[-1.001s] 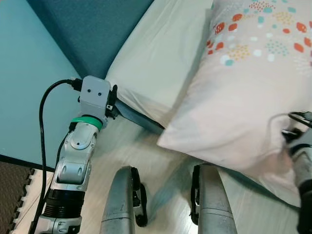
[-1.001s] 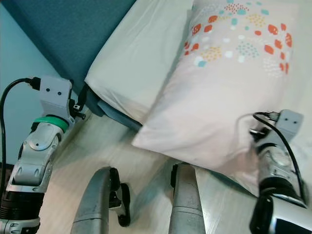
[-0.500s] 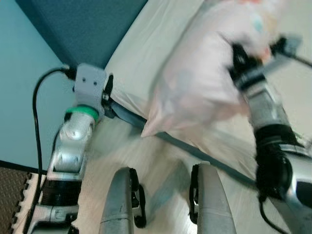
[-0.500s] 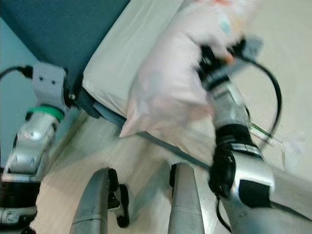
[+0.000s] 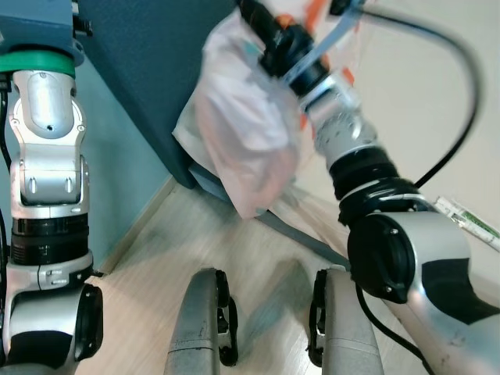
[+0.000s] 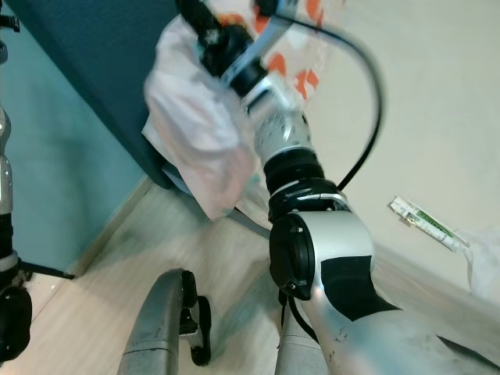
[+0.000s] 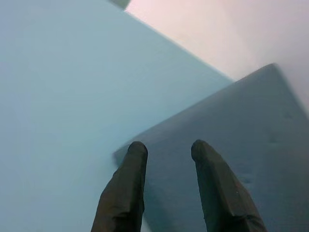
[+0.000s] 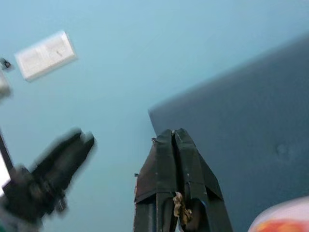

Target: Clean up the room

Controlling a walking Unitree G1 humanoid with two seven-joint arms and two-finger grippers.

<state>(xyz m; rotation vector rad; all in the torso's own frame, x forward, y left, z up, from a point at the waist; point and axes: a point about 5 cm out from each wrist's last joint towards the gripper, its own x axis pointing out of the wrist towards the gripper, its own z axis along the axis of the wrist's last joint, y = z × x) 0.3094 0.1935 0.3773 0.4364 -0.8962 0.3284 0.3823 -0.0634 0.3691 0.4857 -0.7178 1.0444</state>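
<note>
Right arm raised by pillow | right end effector closed | left end effector open, empty | no legible writing

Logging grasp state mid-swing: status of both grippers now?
Left gripper: open, empty.
Right gripper: shut; raised by the pillow, grip on it cannot be told.

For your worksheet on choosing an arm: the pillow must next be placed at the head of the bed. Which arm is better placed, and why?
The right. The right gripper is shut and its arm is raised by the pillow beside the headboard. The left gripper is open, empty and facing the headboard.
</note>
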